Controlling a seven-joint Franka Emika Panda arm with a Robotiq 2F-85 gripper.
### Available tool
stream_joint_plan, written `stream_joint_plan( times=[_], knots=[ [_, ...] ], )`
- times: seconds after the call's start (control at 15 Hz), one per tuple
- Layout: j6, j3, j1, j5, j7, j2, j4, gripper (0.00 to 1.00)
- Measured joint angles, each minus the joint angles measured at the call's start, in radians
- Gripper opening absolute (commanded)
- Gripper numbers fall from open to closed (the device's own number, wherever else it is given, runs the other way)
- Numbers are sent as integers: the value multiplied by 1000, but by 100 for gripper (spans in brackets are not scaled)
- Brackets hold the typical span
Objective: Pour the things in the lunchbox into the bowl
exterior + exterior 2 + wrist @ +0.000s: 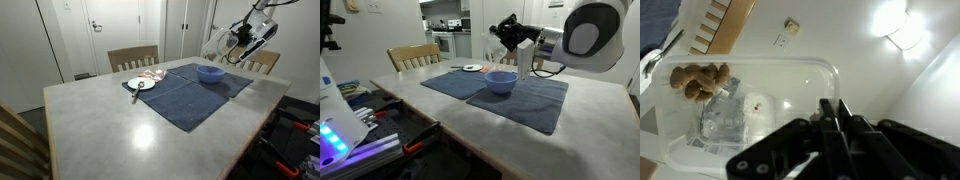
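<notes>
My gripper point(833, 105) is shut on the rim of the clear plastic lunchbox point(760, 100) and holds it up in the air, tilted. Several brown pieces point(698, 80) lie bunched in one corner of the box. In both exterior views the gripper point(238, 42) point(513, 40) holds the lunchbox point(217, 46) point(493, 43) above and just behind the blue bowl point(210, 73) point(500, 81). The bowl stands on a dark blue cloth point(185, 98) point(525, 100). I cannot tell what is in the bowl.
A white plate point(140, 85) point(471, 68) with a utensil sits at the cloth's far corner. Wooden chairs point(133, 57) point(412, 56) stand at the grey table point(110, 125). Tools and cables lie on a low bench point(380, 120) beside the table.
</notes>
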Motion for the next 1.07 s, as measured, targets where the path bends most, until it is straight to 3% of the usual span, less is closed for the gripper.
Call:
stream_joint_plan(
  times=[1.07],
  knots=[
    [-147,49,-56,19,-9,133,173,2]
  ],
)
